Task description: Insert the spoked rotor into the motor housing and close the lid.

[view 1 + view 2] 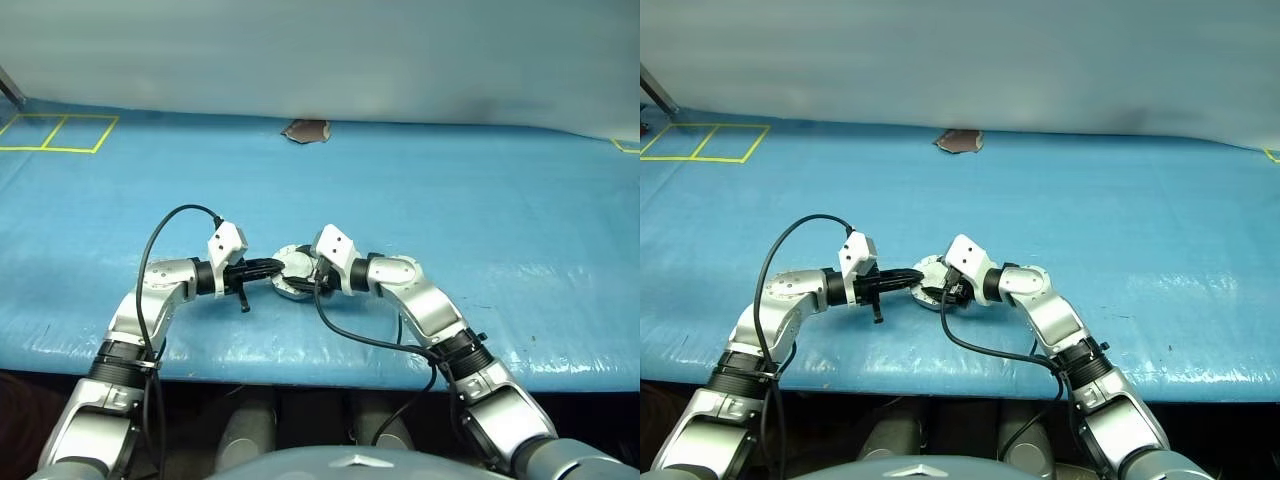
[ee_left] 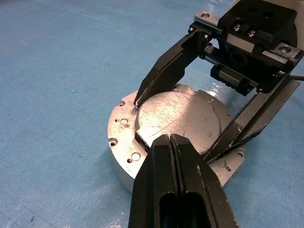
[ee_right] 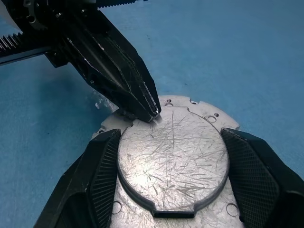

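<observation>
The motor housing (image 2: 121, 137) is a round silver body with a flat flange, sitting on the blue cover near the table's front edge (image 1: 292, 258). A scratched round silver lid (image 3: 171, 152) lies on top of it and covers its inside. The spoked rotor is hidden. My right gripper (image 3: 171, 142) straddles the lid, one black finger pressed against each side of its rim. My left gripper (image 2: 169, 137) is shut with nothing between its fingers. Its tips rest on the lid's edge, opposite the right gripper.
Blue sheeting covers the whole table (image 1: 480, 220). A small brown patch (image 1: 306, 131) lies at the far edge, and yellow tape squares (image 1: 60, 132) mark the far left corner. The table's front edge runs just behind both wrists.
</observation>
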